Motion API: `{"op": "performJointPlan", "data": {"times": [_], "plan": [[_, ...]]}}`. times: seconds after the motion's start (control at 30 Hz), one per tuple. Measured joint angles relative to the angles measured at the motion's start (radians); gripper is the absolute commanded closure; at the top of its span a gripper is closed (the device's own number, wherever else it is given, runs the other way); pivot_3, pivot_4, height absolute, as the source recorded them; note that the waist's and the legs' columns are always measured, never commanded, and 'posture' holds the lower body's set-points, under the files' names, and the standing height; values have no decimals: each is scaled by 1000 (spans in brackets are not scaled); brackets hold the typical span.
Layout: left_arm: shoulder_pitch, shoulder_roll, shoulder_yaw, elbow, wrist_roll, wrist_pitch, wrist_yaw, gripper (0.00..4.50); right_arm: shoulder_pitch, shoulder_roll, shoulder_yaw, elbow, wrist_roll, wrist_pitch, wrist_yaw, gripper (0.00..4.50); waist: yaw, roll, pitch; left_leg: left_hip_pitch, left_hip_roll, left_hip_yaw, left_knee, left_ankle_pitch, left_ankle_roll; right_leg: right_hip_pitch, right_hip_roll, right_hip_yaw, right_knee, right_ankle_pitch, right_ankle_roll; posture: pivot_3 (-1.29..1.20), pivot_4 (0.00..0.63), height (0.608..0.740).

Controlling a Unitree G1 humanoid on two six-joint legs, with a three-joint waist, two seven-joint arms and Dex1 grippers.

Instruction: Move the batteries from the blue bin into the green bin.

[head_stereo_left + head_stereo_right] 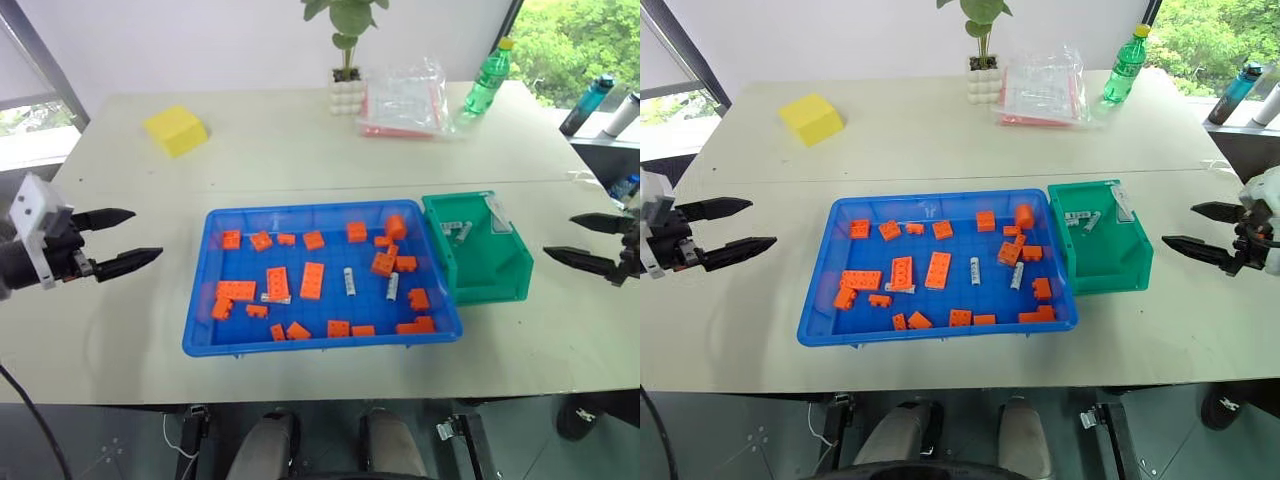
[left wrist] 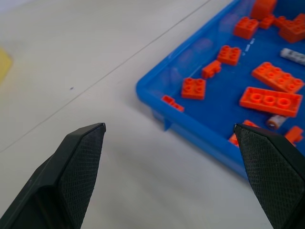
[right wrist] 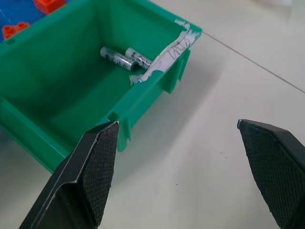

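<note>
The blue bin [image 1: 320,343] lies mid-table, scattered with orange bricks [image 1: 312,280]. Three silver batteries rest among them: one [image 1: 349,281] near the middle, one [image 1: 392,286] right of it, one [image 1: 276,298] further left. The green bin [image 1: 480,268] touches the blue bin's right end and holds two batteries [image 3: 116,58] by its back wall. My left gripper [image 1: 146,233] hovers open and empty left of the blue bin, whose near corner [image 2: 157,90] lies just ahead of it. My right gripper [image 1: 558,235] hovers open and empty right of the green bin [image 3: 62,95].
At the back of the table stand a yellow block [image 1: 176,130], a potted plant [image 1: 346,60], a clear plastic bag [image 1: 405,100] and a green bottle [image 1: 487,78]. A torn paper label [image 3: 164,55] hangs over the green bin's rim. Bare tabletop lies under both grippers.
</note>
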Motion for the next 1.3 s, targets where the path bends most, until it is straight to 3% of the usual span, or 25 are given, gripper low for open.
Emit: {"op": "performJointPlan", "data": {"times": [0.63,0.7,0.93,1.03,1.17,1.3], "plan": [[0,-1,6,-5,-4,-3,29,0,-34,19,7,41,-8,-44,-22,413,0,1,1,0,0,0,0,0,0,0,0,0,0,0,0,0,150,726],[-2,-2,5,-5,-5,-4,29,0,-50,19,8,49,-9,-39,-21,196,0,1,1,0,0,0,0,0,0,0,0,0,0,0,0,0,150,726],[8,-9,7,-63,-29,20,26,0,-164,27,58,-36,6,59,9,196,-1,3,2,0,0,0,0,0,0,0,0,0,0,0,0,0,150,726],[17,-12,9,-80,-35,32,27,0,-263,88,115,-150,34,126,8,196,-7,4,2,0,1,1,0,0,0,-1,0,0,0,0,0,0,150,726],[19,-12,7,-132,-63,58,10,0,-428,256,249,-314,65,274,-57,196,-11,4,3,-1,2,0,-1,0,0,-2,1,0,1,0,0,0,150,726],[22,-12,7,-175,-93,89,-5,0,-484,406,397,-427,73,368,-94,196,1,4,3,-2,0,-2,0,0,0,-3,0,0,2,0,0,0,150,726]]}}
